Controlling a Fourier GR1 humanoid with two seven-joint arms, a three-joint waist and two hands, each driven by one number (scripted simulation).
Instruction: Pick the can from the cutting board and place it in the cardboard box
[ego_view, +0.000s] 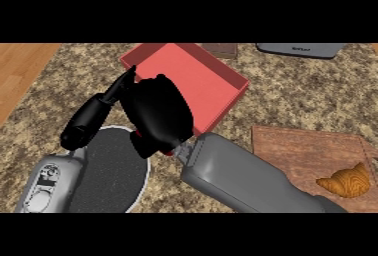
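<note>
Head view gives you the right hand (159, 112) back-up over the near left wall of the red box (207, 75), covering that wall and a part of the box's floor. You can see a bit of the red can under the right hand's wrist. The cutting board (303, 147) at the right shows a croissant (345, 181) on its near corner. The hand's back hides the rest of the can, which it is holding. Your left hand (90, 119) lies just beside it, fingers (122, 87) straight, tips near the box's left corner, holding nothing. Below both hands sits a dark plate (111, 167) with a white rim.
</note>
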